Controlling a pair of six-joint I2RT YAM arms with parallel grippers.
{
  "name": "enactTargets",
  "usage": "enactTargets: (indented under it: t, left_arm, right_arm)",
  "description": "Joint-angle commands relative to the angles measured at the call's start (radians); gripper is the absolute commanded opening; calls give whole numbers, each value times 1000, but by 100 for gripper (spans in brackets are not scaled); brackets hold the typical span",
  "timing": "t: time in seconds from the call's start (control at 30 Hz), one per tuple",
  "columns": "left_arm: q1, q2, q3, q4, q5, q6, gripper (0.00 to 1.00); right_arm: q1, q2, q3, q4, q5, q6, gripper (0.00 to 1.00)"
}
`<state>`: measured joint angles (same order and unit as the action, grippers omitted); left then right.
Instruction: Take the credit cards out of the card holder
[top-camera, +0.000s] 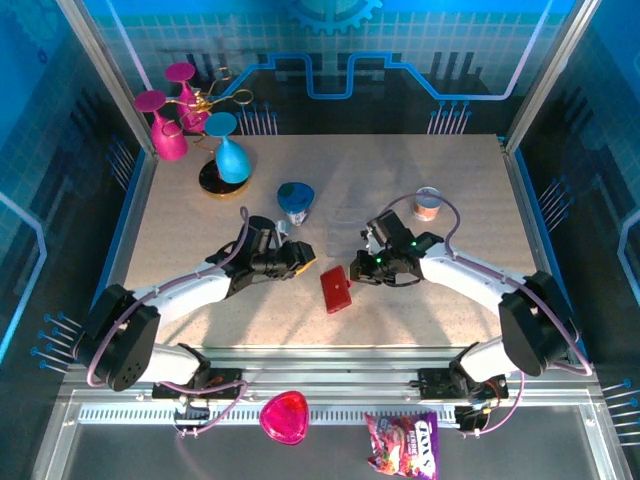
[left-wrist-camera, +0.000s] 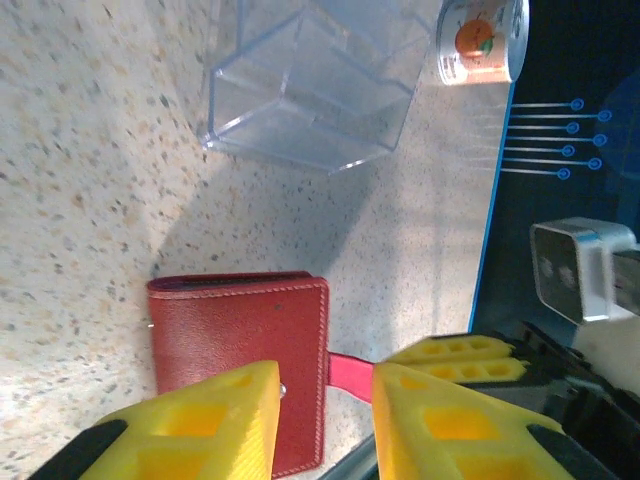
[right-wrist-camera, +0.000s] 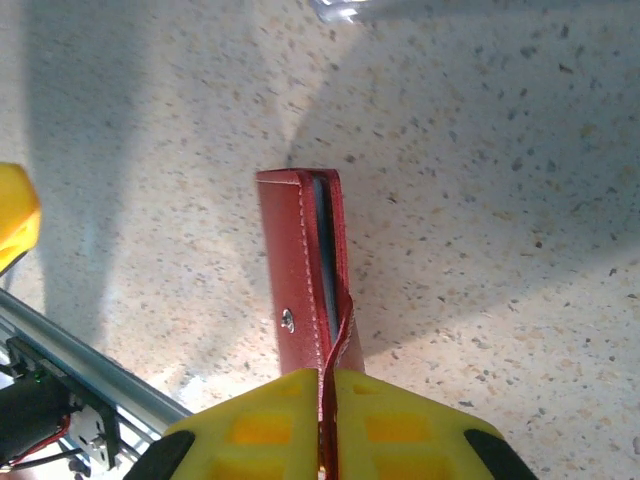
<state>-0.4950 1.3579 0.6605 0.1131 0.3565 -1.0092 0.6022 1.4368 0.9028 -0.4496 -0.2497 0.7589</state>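
Right gripper (right-wrist-camera: 328, 405) of mine is pinched tight on the red snap tab (left-wrist-camera: 350, 373) of the card holder (top-camera: 337, 289). The holder lies closed near the middle of the table (top-camera: 440, 300). Left gripper (left-wrist-camera: 325, 400) hangs just left of it, fingers spread apart.

Robot lab test cell: speckled tabletop (top-camera: 470, 170) boxed in by alu frame (top-camera: 330, 362) & blue circuit-print walls (top-camera: 420, 40).
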Motion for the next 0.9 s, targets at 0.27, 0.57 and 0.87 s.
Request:
enactTargets:
  t: [0.27, 0.57, 0.87]
  left_arm:
    - [37, -76, 19, -160, -26, 95, 32]
    - [36, -33, 25, -134, 15, 90, 32]
    - [33, 2, 21, -110, 21, 83, 32]
  right_arm:
    - [105, -32, 140, -111, 71, 52, 10]
    - [149, 16, 188, -96, 58, 43, 10]
    - [160, 58, 215, -75, -48, -37, 9]
